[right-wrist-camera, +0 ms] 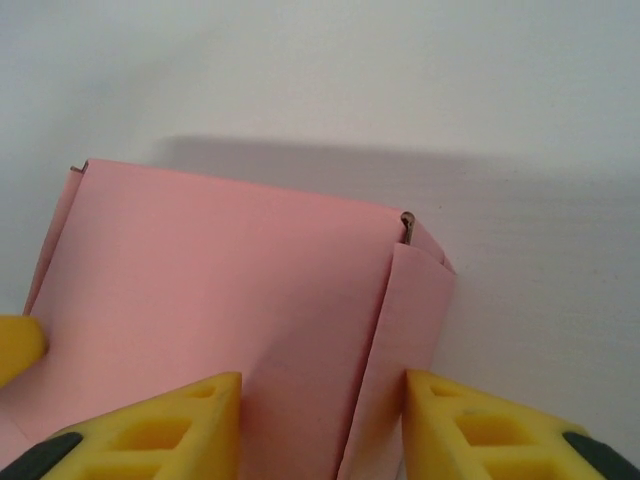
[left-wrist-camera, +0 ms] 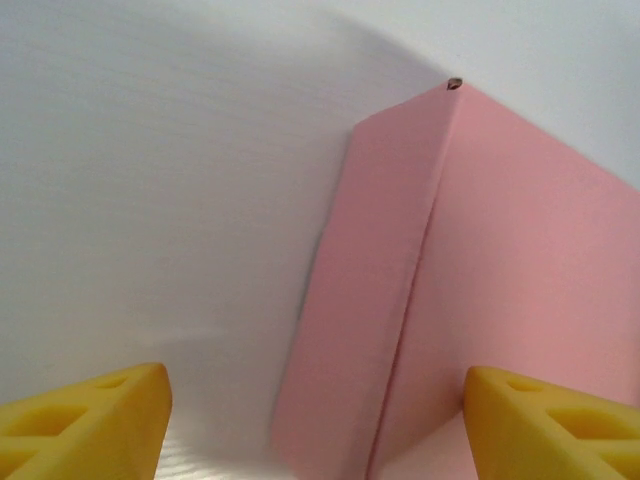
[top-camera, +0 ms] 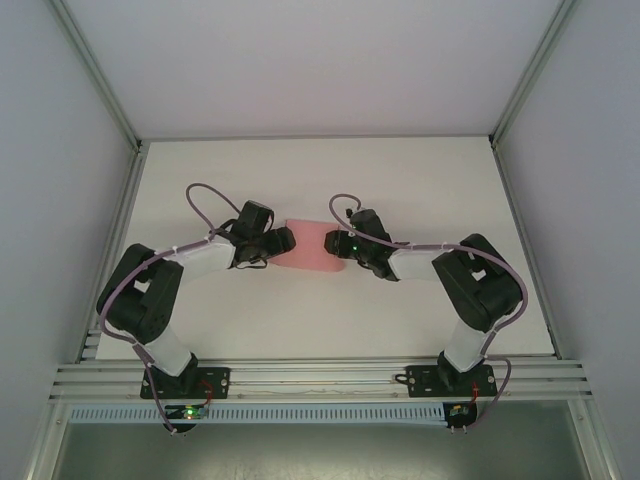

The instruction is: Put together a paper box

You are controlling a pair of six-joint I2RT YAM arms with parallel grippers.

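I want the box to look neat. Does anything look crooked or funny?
A little. On the paper box, the side flap is not flush: a small gap shows at its top corner, seen from the right wrist.

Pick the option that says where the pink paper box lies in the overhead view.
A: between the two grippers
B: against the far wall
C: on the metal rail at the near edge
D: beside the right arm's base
A: the paper box lies on the table with the left gripper at its left end and the right gripper at its right end.
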